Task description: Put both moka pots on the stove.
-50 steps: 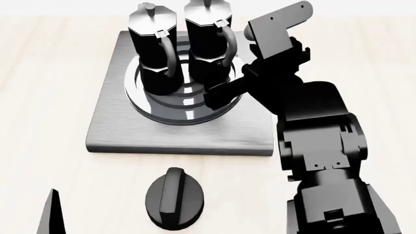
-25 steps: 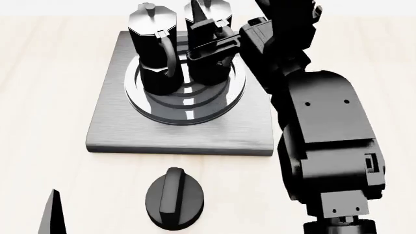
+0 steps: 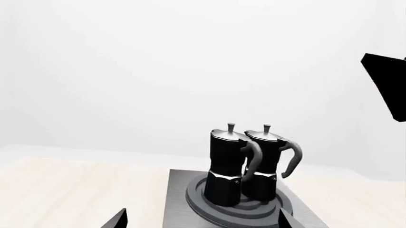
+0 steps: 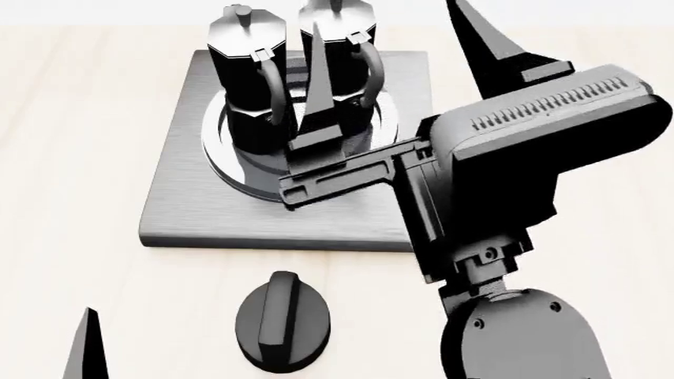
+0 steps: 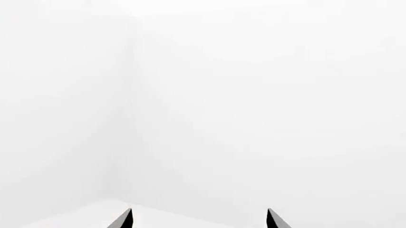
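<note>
Head view, looking down on a pale wood-grain bench (image 4: pixel 63 158). Grey brushed-metal stove (image 4: pixel 179 213) sits toward the far middle, w/ a round ringed burner (image 4: pixel 245 175) at its centre. Both moka pots stand upright on the burner, side by side, just about touching: left moka pot (image 4: pixel 249 71) and right moka pot (image 4: pixel 342 47), black faceted bodies, silver lids, small knobs on top, curved handles facing the camera. In the left wrist view the same pair (image 3: pixel 227 166) and (image 3: pixel 266 164) stand on the rings, handles to one side.

Separate squat black dial knob (image 4: pixel 282 320) lies on the bench near the stove's front edge, apart from it.

Right end effector (image 4: pixel 395 71) raised in front of the stove, partly covering the right pot and the slab's right side; two pointed black fingers spread wide, nothing between them. Right wrist view shows only the two fingertips (image 5: pixel 123 219) well apart against blank white. Right arm's bulky black housing fills the lower right of the head view.

Left end effector (image 3: pixel 199 219) low at the bench's near left; its tips also well apart in its wrist view, holding nothing. One dark fingertip (image 4: pixel 84 347) shows in the head view.

No brand, label or readable writing anywhere.
</note>
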You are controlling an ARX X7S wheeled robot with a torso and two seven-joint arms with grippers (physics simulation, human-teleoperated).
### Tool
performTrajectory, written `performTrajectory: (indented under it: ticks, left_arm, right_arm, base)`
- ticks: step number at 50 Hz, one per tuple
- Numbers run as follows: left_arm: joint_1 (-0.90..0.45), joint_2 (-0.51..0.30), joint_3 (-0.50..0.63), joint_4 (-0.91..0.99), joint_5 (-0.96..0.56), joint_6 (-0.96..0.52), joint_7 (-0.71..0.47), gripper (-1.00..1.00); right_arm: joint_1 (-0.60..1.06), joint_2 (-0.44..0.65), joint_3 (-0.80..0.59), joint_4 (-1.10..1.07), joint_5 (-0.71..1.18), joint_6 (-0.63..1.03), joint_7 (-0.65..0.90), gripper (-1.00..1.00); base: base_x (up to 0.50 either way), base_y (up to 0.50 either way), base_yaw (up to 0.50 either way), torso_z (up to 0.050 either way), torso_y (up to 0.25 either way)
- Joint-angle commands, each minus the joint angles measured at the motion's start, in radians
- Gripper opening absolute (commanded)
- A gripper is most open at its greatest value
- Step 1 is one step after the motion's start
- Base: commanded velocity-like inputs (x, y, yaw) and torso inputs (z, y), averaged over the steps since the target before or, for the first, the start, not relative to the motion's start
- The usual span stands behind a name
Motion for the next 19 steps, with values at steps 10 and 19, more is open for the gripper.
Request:
performTrajectory:
  ticks: [10, 19]
  left_arm:
    - [0.001, -0.002, 0.004, 0.006, 0.001, 0.001, -0.004, 1.00]
    - [0.002, -0.001, 0.006, 0.003, 0.003, 0.006, -0.005, 1.00]
  right_arm:
    - [-0.351, 0.022, -0.029, -0.285, -0.097, -0.091, 0.132, 1.00]
    - [-0.467, 0.061, -0.094, -0.300, -0.217, -0.152, 0.173, 1.00]
  base:
    - [0.00, 0.00, 0.00, 0.000, 0.000]
    - [0.00, 0.00, 0.00, 0.000, 0.000]
